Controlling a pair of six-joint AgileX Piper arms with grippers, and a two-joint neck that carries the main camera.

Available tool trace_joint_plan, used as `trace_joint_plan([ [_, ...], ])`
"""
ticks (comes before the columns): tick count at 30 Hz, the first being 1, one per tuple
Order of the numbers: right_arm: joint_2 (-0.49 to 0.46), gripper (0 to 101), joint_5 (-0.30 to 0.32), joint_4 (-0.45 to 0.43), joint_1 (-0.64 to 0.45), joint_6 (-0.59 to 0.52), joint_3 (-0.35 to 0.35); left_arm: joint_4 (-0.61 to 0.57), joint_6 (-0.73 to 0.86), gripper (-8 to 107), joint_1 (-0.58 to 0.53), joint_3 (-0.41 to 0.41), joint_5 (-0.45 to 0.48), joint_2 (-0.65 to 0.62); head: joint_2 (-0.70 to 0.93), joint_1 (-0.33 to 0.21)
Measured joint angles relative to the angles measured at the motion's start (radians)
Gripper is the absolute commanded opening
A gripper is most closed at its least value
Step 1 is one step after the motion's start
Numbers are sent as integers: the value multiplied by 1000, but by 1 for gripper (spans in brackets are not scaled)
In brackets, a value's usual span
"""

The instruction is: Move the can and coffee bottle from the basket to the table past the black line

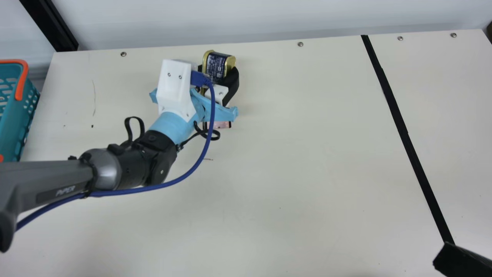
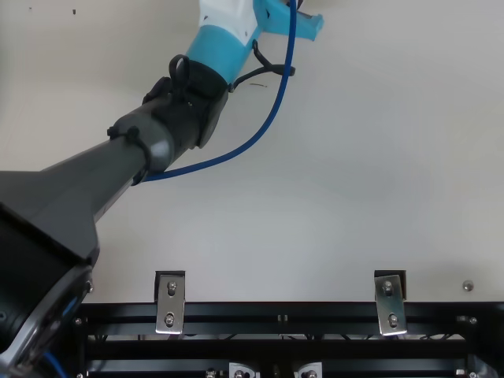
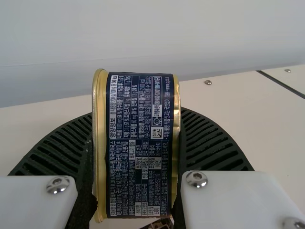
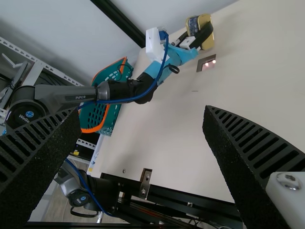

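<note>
The jaws of my left gripper [image 1: 218,72] are clamped on the gold-rimmed can [image 1: 216,63], between the teal basket [image 1: 24,77] and the black line [image 1: 398,111] on the tabletop [image 1: 307,154]. My right gripper [image 1: 463,261] has its jaws spread wide apart.

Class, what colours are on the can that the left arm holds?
The can is gold with a dark blue label, shown best in the left wrist view.
</note>
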Motion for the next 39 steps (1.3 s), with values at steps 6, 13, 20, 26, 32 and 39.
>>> trace_joint_plan([
  [6, 0, 101, 0, 0, 0, 0, 0, 0, 0, 10, 0, 0, 1, 0, 0, 0],
  [13, 0, 101, 0, 0, 0, 0, 0, -12, -29, 10, -2, 4, -18, 0, 5, 5],
  [20, 0, 101, 0, 0, 0, 0, 0, -57, -134, 10, -14, 44, -64, -11, 0, 0],
  [26, 0, 101, 0, 0, 0, 0, 0, -81, -242, 10, -22, 88, -89, -20, 0, 5],
  [32, 0, 101, 0, 0, 0, 0, 0, -86, -301, 10, -24, 105, -94, -24, 0, 0],
  [39, 0, 101, 0, 0, 0, 0, 0, -86, -301, 10, -24, 105, -94, -24, 0, 0],
])
